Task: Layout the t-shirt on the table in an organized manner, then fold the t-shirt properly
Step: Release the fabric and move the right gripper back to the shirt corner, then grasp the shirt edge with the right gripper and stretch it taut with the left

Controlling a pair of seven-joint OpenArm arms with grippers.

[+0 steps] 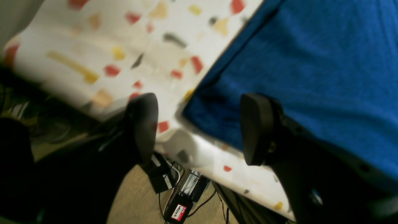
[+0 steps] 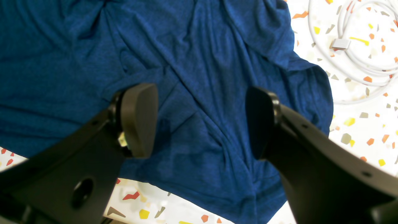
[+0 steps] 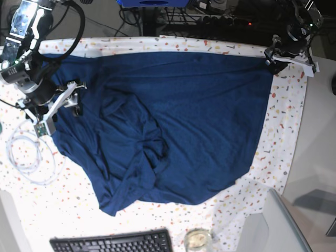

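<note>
The t-shirt is spread, wrinkled, over the table. Beside its sleeve a white cable is coiled. A keyboard lies below its hem. Both the left gripper and the right gripper are held wide, gripping nothing.

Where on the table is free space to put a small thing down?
Free: the strip of table beside the t-shirt's straight edge, and the patch between its lower corner and the keyboard. Crowded: the side with the white cable.

Lab bench: keyboard, cables, electronics.
</note>
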